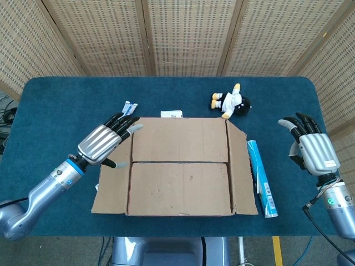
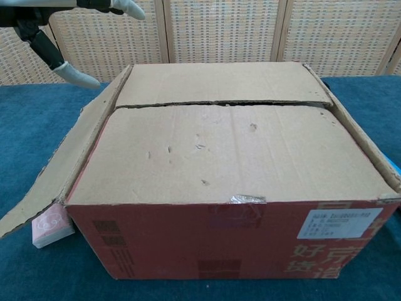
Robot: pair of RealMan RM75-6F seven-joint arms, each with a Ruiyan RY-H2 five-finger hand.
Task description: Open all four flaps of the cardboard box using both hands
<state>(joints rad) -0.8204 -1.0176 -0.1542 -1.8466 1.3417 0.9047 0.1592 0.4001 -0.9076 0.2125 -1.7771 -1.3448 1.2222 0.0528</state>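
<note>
Blue cloth table (image 1: 61, 105) carried brown cardboard box (image 1: 180, 172) at centre, two long top flaps shut. Left hand (image 1: 106, 141) hovered over splayed left side flap (image 1: 113, 177), fingers spread, empty. Right hand (image 1: 310, 148) waited well right of box, fingers apart, empty. Best approach, likely: hook fingertips under long flap seam, lift gently outward.

- Head view: high above, looking steeply down on the whole counter (image 1: 50, 94).
- Chest view: low and close, facing 12 o'clock.
- Both show the box (image 1: 180, 169) (image 2: 232, 163).
</note>
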